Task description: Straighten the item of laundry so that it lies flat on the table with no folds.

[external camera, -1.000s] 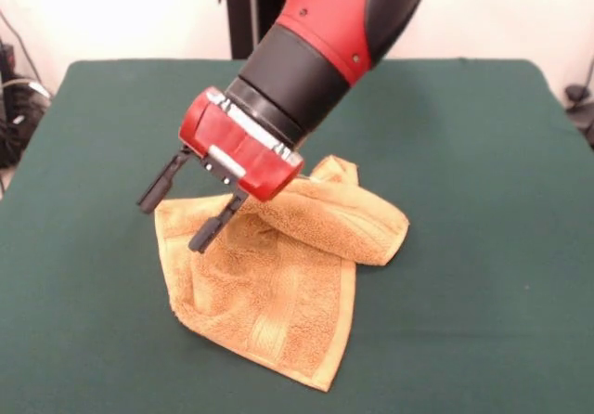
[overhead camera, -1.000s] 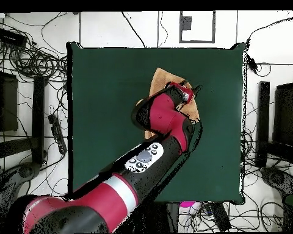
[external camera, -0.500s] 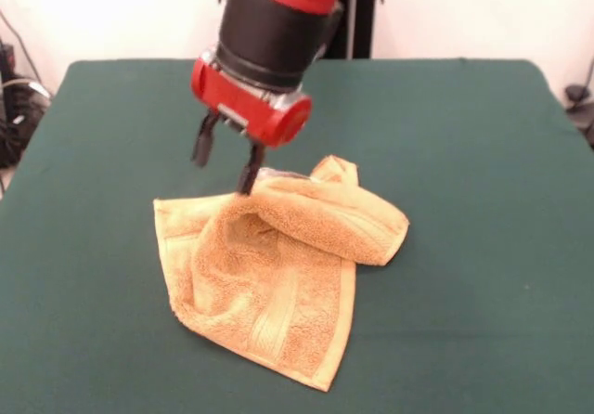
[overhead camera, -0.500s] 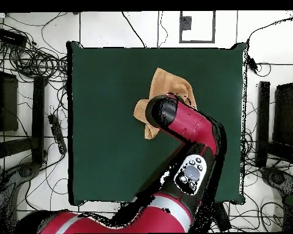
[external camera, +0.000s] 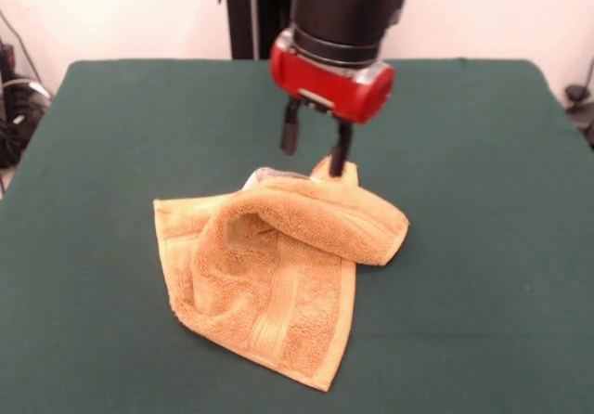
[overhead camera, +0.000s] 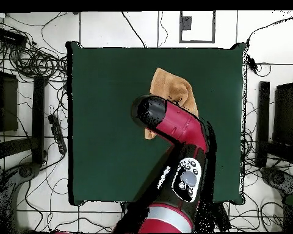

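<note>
Gripper [external camera: 316, 148] empty, fingers spread, pointing down. Towel [external camera: 278, 265] just below tips, rumpled w/ one side folded over, on table [external camera: 483, 247].

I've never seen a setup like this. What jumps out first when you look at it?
A big red and black arm comes down over the middle of a dark green table, its open gripper hanging just above the far edge of an orange-tan towel. The towel lies crumpled, one part folded over itself in a thick roll. From overhead, tangled cables surround the table.
</note>
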Controlling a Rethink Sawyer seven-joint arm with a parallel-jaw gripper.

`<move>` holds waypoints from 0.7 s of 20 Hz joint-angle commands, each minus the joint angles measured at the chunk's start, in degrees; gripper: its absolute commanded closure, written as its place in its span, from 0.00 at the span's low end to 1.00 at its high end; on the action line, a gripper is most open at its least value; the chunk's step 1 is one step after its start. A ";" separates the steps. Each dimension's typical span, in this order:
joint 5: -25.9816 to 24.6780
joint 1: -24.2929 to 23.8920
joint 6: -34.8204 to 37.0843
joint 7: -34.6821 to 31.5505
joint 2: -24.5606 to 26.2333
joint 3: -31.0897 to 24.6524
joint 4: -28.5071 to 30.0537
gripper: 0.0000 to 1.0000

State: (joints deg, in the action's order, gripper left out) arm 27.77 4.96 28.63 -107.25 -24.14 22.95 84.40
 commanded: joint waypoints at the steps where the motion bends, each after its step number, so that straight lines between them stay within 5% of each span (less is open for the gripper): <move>1: 0.96 1.31 -6.29 -8.78 -0.06 -13.05 7.40 0.00; 6: 1.77 2.55 -12.52 -13.82 -0.06 -13.38 9.71 0.00; 14: 4.21 9.35 -12.86 -19.82 7.22 -3.87 6.17 0.00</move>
State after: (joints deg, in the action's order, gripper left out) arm 28.74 9.83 15.33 -107.68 -24.36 20.28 87.64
